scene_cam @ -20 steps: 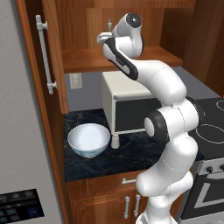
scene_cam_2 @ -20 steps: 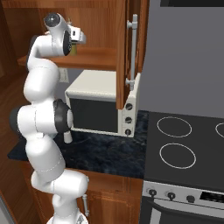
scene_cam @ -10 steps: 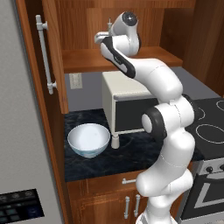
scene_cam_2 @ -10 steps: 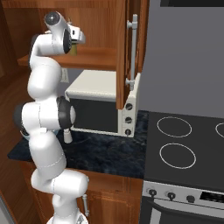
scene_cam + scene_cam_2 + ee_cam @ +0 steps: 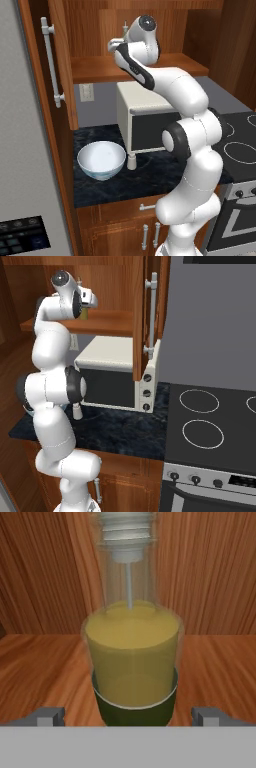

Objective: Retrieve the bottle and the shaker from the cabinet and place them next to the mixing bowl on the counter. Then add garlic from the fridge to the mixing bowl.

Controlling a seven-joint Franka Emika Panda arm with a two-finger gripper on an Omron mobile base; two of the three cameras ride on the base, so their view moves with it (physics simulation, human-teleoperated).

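Arm reached deeper; bottle [image 5: 131, 657] clear, yellow-filled, white-capped.

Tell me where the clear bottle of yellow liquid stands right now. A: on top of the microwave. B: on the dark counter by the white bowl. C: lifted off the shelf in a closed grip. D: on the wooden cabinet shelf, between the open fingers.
D: in the hand view the clear bottle of yellow liquid rests on the wooden cabinet shelf, with the fingers spread wide on either side.
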